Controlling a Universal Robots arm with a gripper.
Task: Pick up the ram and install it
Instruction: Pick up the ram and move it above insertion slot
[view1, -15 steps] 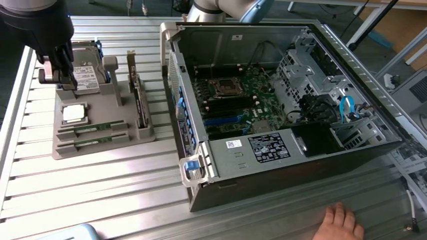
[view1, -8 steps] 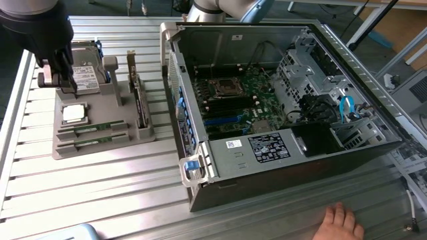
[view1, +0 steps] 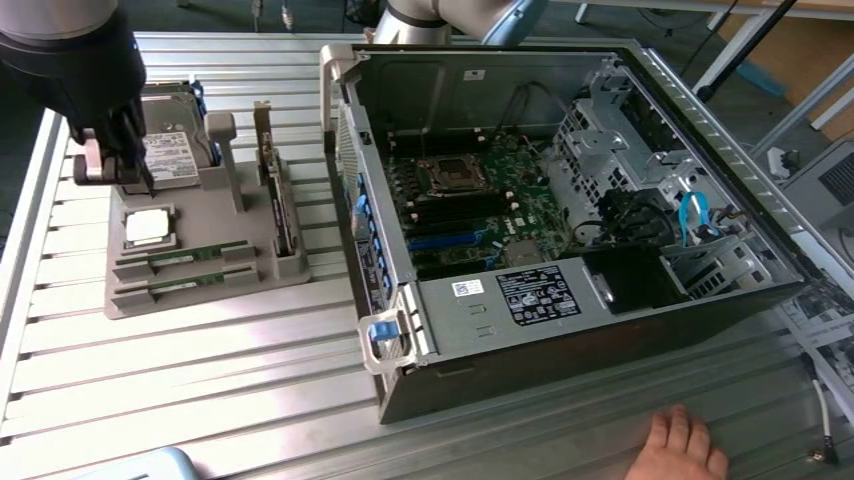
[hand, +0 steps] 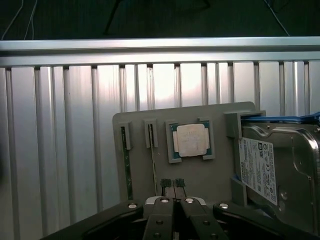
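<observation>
Looking over the ribbed metal table (view1: 200, 380) beside the open computer case (view1: 561, 200), we see the pincer (hand: 173, 186) shut and empty above the grey tray (view1: 194, 215) holding the ram (view1: 180, 257) at the exterior view's left.

Ribbed shiny metal table (view1: 200, 380); matt grey plastic tray (view1: 200, 215).

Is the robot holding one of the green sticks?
No. Both green sticks lie in their slots on the grey tray, and the shut gripper holds nothing.
</observation>
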